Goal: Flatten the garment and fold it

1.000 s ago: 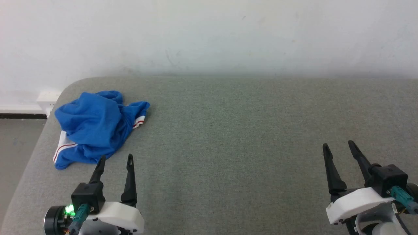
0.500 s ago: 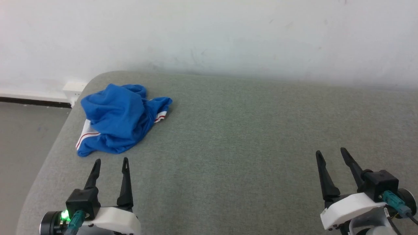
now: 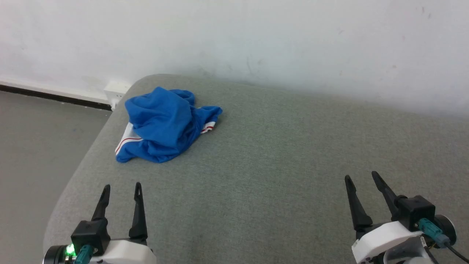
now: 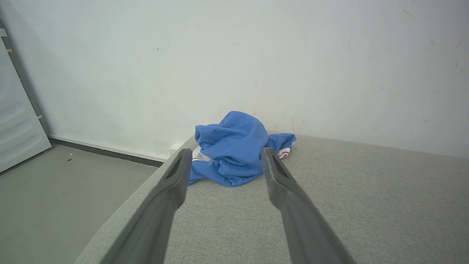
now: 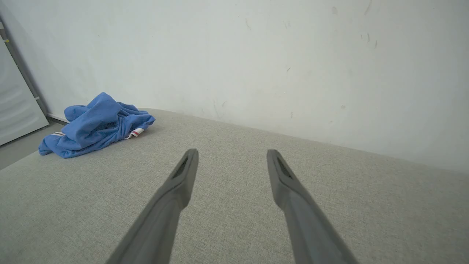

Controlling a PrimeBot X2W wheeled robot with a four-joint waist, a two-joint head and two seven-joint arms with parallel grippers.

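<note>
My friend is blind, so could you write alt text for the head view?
A crumpled blue shirt lies near the far left corner of a grey table by a white wall. The left tool and right tool, open and empty, point up from the bottom corners.

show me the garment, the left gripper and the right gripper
garment (image 3: 161,123), head view, crumpled blue middle of the heap
left gripper (image 3: 122,186), head view, gap midway between its fingertips
right gripper (image 3: 361,175), head view, gap midway between its fingertips
</note>
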